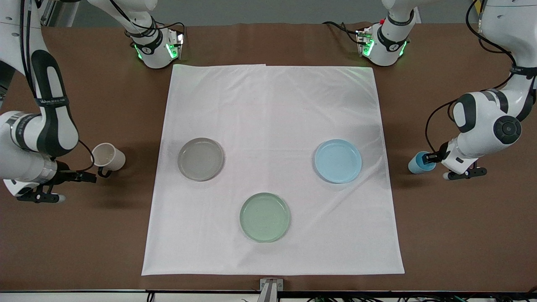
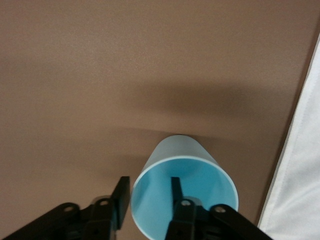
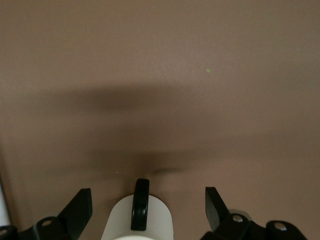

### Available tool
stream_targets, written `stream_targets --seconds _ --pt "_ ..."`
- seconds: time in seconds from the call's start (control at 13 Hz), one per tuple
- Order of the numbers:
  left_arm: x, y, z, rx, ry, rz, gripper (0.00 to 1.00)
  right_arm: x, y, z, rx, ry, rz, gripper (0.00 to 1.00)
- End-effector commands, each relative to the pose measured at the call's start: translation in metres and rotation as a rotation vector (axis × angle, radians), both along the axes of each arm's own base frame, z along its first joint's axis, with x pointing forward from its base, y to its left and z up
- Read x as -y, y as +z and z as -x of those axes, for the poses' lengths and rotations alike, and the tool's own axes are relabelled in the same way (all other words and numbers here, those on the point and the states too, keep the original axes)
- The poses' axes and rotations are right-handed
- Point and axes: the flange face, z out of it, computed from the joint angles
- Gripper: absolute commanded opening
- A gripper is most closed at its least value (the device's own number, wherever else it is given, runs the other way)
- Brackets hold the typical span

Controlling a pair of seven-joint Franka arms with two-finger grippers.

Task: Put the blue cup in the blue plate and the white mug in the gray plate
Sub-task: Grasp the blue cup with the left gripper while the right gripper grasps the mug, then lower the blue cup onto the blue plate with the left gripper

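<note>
The blue cup (image 1: pixel 417 164) stands on the brown table off the cloth, at the left arm's end, beside the blue plate (image 1: pixel 338 160). My left gripper (image 1: pixel 430 160) is at its rim. In the left wrist view the left gripper (image 2: pixel 150 182) has one finger inside the blue cup (image 2: pixel 180 155) and one outside, with a gap still showing. The white mug (image 1: pixel 111 158) stands off the cloth at the right arm's end, beside the gray plate (image 1: pixel 200 159). My right gripper (image 1: pixel 92 176) is open. In the right wrist view the right gripper (image 3: pixel 148 195) straddles the white mug (image 3: pixel 157 222) without touching it.
A pale green plate (image 1: pixel 265 217) lies on the white cloth (image 1: pixel 272 105), nearer the front camera than the other two plates. All three plates hold nothing. The cloth's edge shows in the left wrist view (image 2: pixel 300 175), close to the cup.
</note>
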Motion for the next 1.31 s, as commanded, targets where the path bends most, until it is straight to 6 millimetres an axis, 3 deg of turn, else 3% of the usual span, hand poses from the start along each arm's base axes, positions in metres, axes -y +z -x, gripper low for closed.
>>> stream_targets --seconds 0.0,0.23,0.38,0.46,0.77,1.0,1.15,1.23 --pt "0.006 0.008 -0.004 0.028 -0.003 -0.006 0.00 -0.006 -0.022 0.022 0.013 0.007 -0.011 1.00" --pt "0.044 0.031 -0.005 0.017 -0.017 0.011 0.00 -0.009 -0.043 0.029 0.017 0.003 -0.014 0.96" --pt "0.100 0.044 -0.004 -0.012 0.033 0.023 0.00 -0.008 -0.045 0.031 0.017 0.001 -0.014 0.91" --pt "0.136 0.052 -0.001 -0.031 0.075 0.027 0.00 -0.008 -0.050 0.032 0.008 0.001 -0.015 0.83" --pt "0.232 0.057 0.011 -0.042 0.184 0.053 0.00 -0.007 -0.061 0.034 -0.009 -0.002 -0.018 0.55" --pt "0.275 0.036 0.021 -0.058 0.187 0.063 0.00 -0.007 -0.064 0.034 -0.013 0.001 -0.021 0.37" --pt "0.278 0.024 0.018 -0.065 0.208 0.075 0.03 -0.006 -0.064 0.034 -0.013 0.008 -0.022 0.28" --pt "0.278 0.020 0.016 -0.072 0.216 0.078 0.11 -0.006 -0.064 0.034 -0.013 0.008 -0.022 0.24"
